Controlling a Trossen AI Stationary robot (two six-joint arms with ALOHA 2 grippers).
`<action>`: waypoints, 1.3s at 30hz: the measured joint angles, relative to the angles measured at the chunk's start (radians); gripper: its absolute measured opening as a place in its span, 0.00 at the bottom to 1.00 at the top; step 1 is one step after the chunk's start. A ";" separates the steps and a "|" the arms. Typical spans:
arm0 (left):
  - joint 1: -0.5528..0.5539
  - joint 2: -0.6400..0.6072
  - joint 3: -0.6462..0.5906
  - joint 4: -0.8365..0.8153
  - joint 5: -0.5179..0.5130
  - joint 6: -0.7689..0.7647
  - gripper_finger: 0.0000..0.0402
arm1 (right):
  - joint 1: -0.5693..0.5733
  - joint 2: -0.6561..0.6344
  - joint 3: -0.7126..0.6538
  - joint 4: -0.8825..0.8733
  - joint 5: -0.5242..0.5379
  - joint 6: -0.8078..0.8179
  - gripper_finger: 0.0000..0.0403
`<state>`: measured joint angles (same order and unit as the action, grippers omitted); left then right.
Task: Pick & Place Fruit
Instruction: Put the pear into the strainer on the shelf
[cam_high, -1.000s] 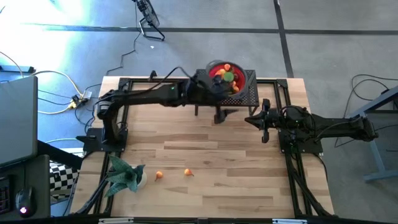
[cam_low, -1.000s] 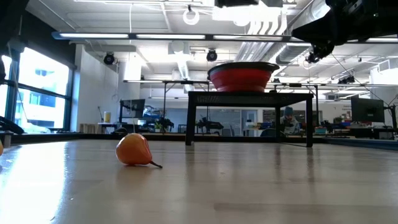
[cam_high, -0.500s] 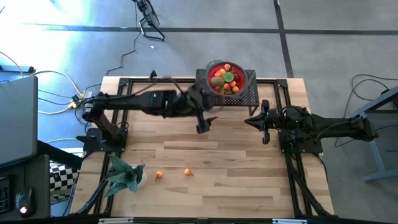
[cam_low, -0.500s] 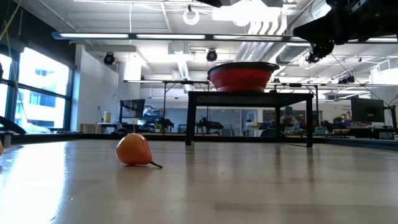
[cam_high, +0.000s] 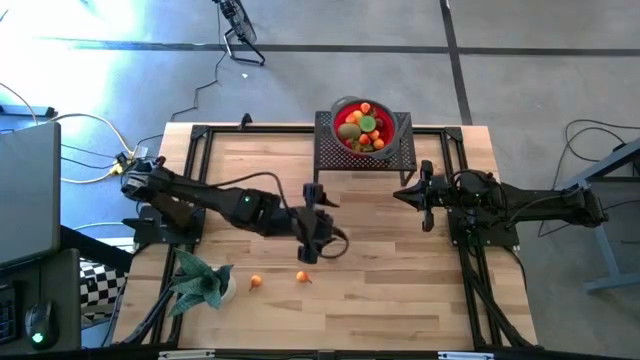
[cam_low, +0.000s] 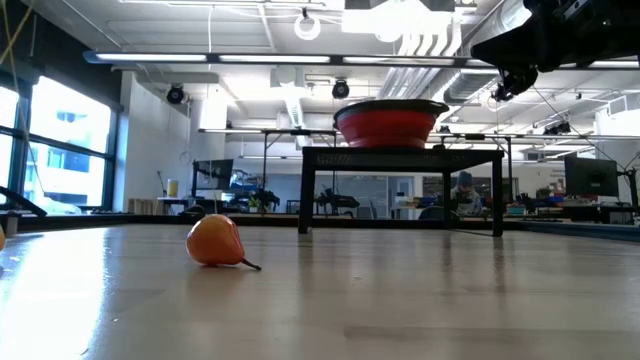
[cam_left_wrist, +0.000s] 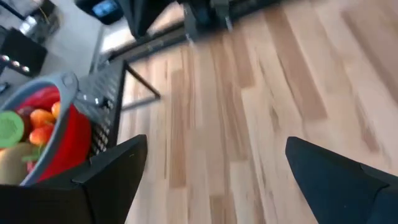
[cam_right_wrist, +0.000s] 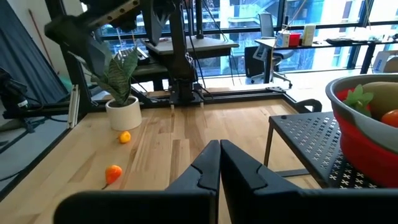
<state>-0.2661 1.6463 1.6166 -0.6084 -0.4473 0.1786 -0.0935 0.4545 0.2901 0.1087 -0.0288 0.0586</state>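
- The plant (cam_high: 200, 281) sits at the near left corner of the tabletop (cam_high: 380, 300), in a white pot, as the right wrist view shows it (cam_right_wrist: 122, 114).
- Just right of the plant lies a small orange fruit (cam_high: 256, 282); a second orange fruit (cam_high: 302, 277) lies a little farther right. Both rest on bare wood, apart from each other.
- In the low view one orange fruit (cam_low: 215, 241) shows, lying on the wood with a thin stem pointing right.
- The left arm reaches from the left edge across to the middle of the tabletop. The left hand (cam_high: 312, 245) hangs just beyond the second orange fruit, not touching it.
- Its fingers (cam_left_wrist: 336, 180) stand wide apart with nothing between them; only bare wood shows in the gap.
- At the far edge, right of centre, a black mesh stand (cam_high: 392, 152) carries the red bowl (cam_high: 341, 117) with a grey rim.
- The bowl holds the rest of the fruit (cam_high: 365, 128): orange, green and brownish pieces heaped together.
- The right arm lies along the right side of the tabletop. The right hand (cam_high: 425, 202) hangs near the stand, to its near right.
- Its fingers (cam_right_wrist: 205, 168) are pressed together and hold nothing.
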 joint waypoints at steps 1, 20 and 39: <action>0.000 -0.012 -0.026 0.039 0.009 -0.005 0.94 | 0.000 0.000 0.000 0.000 0.000 0.000 0.01; -0.018 -0.311 -0.615 0.541 0.216 -0.141 0.94 | 0.000 0.003 0.000 -0.026 0.003 0.047 0.01; -0.022 -0.295 -0.612 0.547 0.283 -0.318 0.94 | 0.000 0.003 0.000 -0.029 0.001 0.054 0.01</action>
<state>-0.2882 1.3510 1.0042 -0.0619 -0.1642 -0.1390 -0.0936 0.4574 0.2897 0.0796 -0.0283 0.1127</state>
